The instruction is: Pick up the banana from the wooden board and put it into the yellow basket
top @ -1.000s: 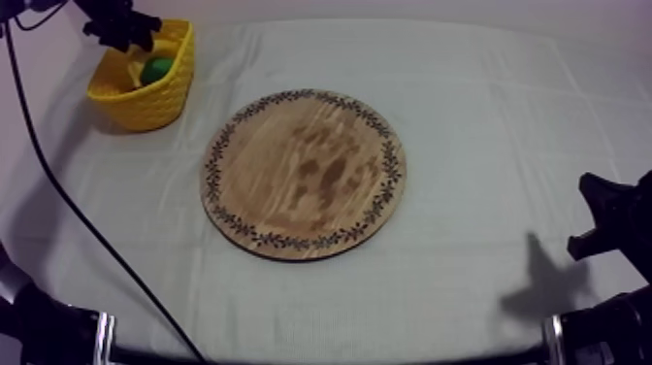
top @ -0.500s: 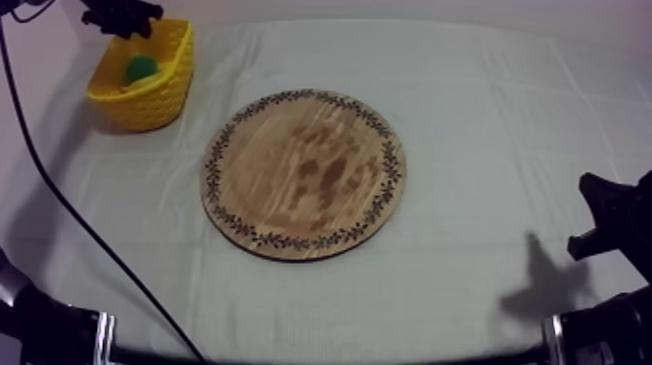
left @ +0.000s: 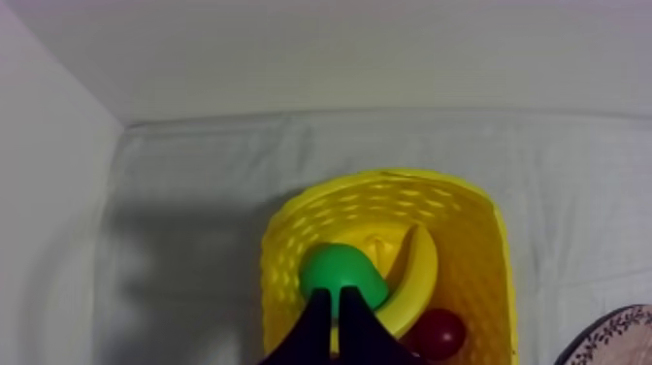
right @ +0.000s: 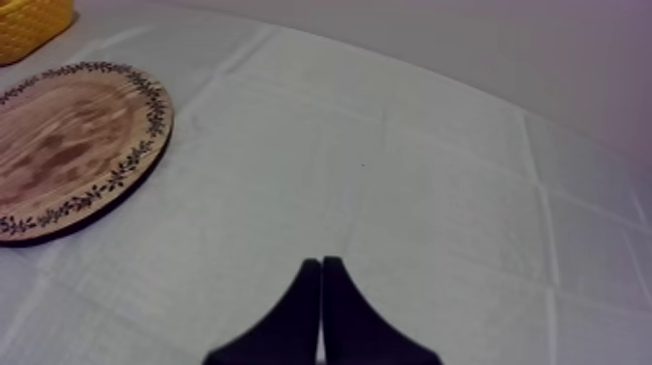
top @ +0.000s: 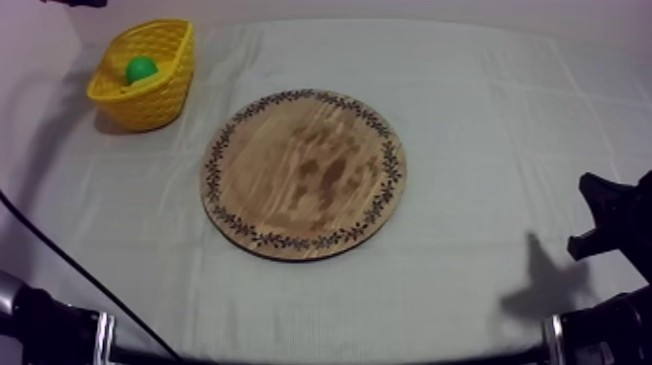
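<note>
The banana [left: 415, 277] lies inside the yellow basket [left: 490, 243], leaning against its wall beside a green pear [left: 342, 273] and a small red fruit [left: 439, 333]. My left gripper [left: 334, 294] hangs above the basket, fingers together as a narrow wedge, holding nothing. In the top view the basket [top: 146, 97] stands at the far left with the pear [top: 141, 69] showing in it. The round wooden board [top: 304, 174] lies bare in the middle. My right gripper [right: 321, 264] is shut over bare cloth near the board [right: 78, 146]; it rests low at the right [top: 606, 218].
The grey-white cloth [top: 485, 116] spreads wide to the right of the board. A wall rises behind the basket's far side.
My left gripper has closed and lifted away from the basket, leaving the top view. The basket and board stay put. The right arm has not moved.
</note>
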